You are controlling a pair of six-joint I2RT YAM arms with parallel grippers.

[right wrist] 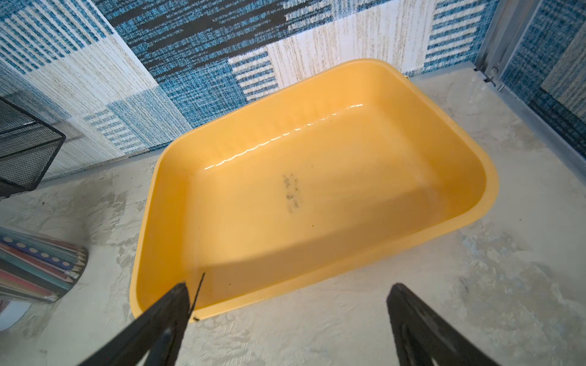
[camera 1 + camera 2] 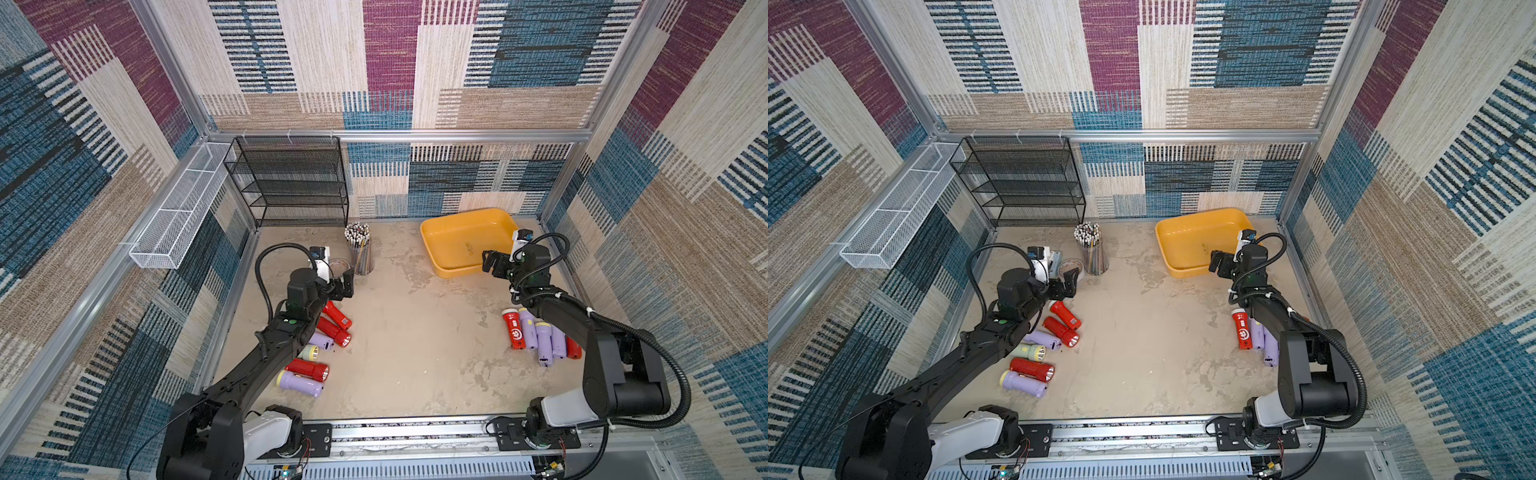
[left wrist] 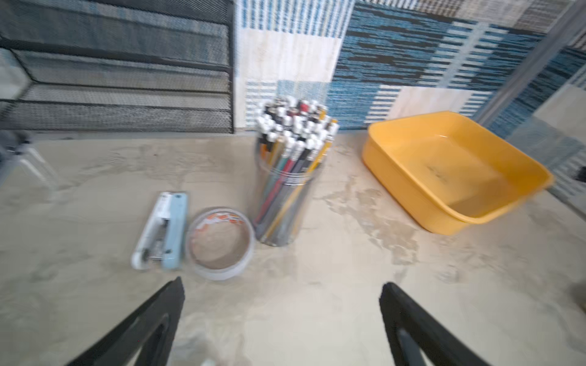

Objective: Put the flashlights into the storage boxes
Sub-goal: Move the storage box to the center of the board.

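1. Black fingers (image 3: 168, 304) of the left gripper (image 3: 282, 317) stand spread wide with nothing between them, above bare table (image 2: 415, 353). A stapler (image 3: 161, 231), a tape roll (image 3: 222, 244) and a cup of pencils (image 3: 285, 183) lie just ahead of it.
2. The right gripper (image 1: 288, 317) is likewise wide apart and empty, its fingers (image 1: 171, 307) hanging at the near edge of the yellow-orange tray (image 1: 317, 221).
3. That tray sits at the far right of the table, close to the back wall, and holds no torch at all (only a dark scuff marks its floor).
4. One group of flashlights lies beside and partly under the left arm. It has three red (image 2: 336, 316), two lavender (image 2: 301, 384) and one pale green (image 2: 311, 353).
5. A second group lies by the right arm, with a red one (image 2: 512, 330) at its edge and lavender ones (image 2: 543, 343) packed against it. The arm hides part of this cluster, so its count is uncertain, but about five show.
6. Judging from this, the task is at its very start. Nothing is stored, nothing is held, and every visible torch has yet to be picked up and carried to the tray, which is well apart from the left group and nearer the right one.
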